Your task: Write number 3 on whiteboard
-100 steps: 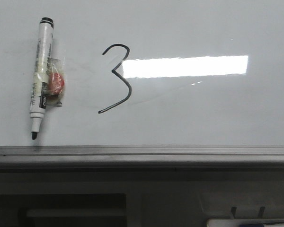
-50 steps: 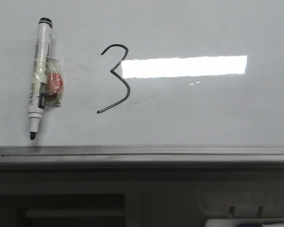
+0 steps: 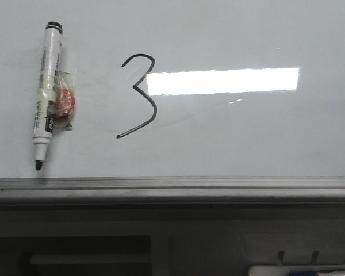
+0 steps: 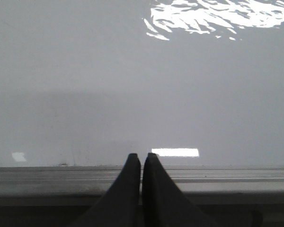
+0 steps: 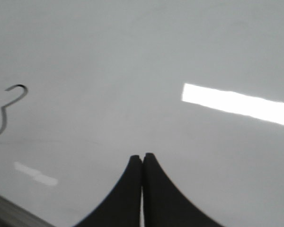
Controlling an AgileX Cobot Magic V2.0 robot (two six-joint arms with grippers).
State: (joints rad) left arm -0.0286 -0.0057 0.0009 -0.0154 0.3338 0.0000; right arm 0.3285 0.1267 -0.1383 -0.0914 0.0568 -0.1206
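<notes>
We find the number 3 [image 3: 139,95] drawn on the whiteboard [image 3: 247,138], well apart from both empty grippers, left gripper [image 4: 141,158] and right gripper [image 5: 142,158] fully closed.

The pale grey-white whiteboard [image 3: 230,138] with a dull grey rail [image 3: 172,187] carries a thin black number 3 [image 3: 139,95], and left of that figure lies a white, black-capped marker [image 3: 46,95] with a red-and-clear wrapper [image 3: 64,102] beside it.
</notes>
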